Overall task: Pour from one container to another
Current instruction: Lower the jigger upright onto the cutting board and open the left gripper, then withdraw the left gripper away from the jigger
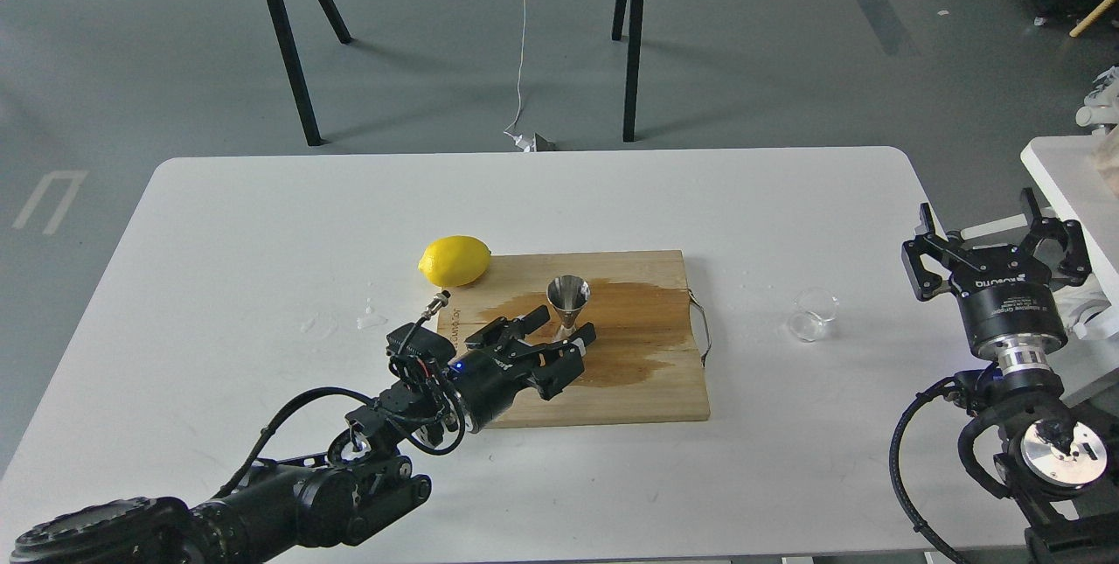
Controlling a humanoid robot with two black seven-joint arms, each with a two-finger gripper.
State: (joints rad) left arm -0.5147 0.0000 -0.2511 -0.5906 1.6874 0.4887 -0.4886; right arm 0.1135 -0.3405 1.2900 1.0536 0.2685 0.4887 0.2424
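The steel jigger (568,297) stands upright on the wooden cutting board (647,380), in a dark wet patch. My left gripper (564,328) reaches in from the lower left and is open, with one finger on each side of the jigger's lower cone; I cannot tell whether they touch it. The small clear glass cup (813,316) stands upright on the white table (262,223), to the right of the board. My right gripper (992,232) is open and empty, pointing up at the table's right edge, well to the right of the cup.
A yellow lemon (455,260) lies at the board's far left corner. A metal handle (704,330) sticks out from the board's right side. Water drops (371,316) lie on the table left of the board. A second white surface (1062,170) stands at far right.
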